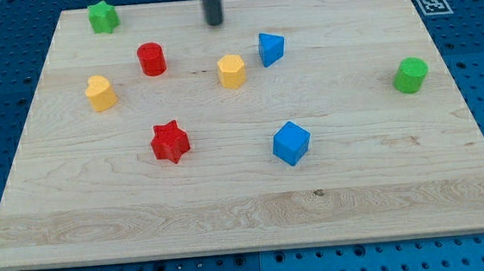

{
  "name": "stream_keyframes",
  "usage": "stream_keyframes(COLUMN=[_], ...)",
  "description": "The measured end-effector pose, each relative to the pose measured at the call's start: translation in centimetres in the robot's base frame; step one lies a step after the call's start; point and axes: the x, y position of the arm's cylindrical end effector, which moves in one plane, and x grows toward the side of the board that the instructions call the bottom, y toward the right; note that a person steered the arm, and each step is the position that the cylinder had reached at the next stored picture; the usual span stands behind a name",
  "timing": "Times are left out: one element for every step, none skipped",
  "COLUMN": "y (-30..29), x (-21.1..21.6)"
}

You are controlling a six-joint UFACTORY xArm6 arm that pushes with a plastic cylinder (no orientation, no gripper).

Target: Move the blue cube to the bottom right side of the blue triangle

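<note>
The blue cube [291,143] sits on the wooden board, below the view's middle and a little right. The blue triangle [271,48] lies above it, near the view's top middle, well apart from it. My tip [214,22] comes down from the view's top edge as a dark rod. It ends on the board up and to the left of the blue triangle and above the yellow hexagon [232,70]. It touches no block and is far from the blue cube.
A red cylinder [151,59], a yellow heart-like block [100,92] and a red star [171,142] lie at the view's left. A green star [103,16] sits at top left. A green cylinder [410,75] stands at right. The board [385,193] rests on a blue pegboard.
</note>
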Motion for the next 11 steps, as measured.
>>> stream_keyframes(y=[6.7, 9.9, 10.7, 10.6, 14.4, 15.5, 12.6, 6.9, 2.8, 2.9, 4.8], x=[5.4, 10.2, 13.9, 18.5, 20.0, 26.1, 31.7, 33.2, 31.1, 27.0, 22.9])
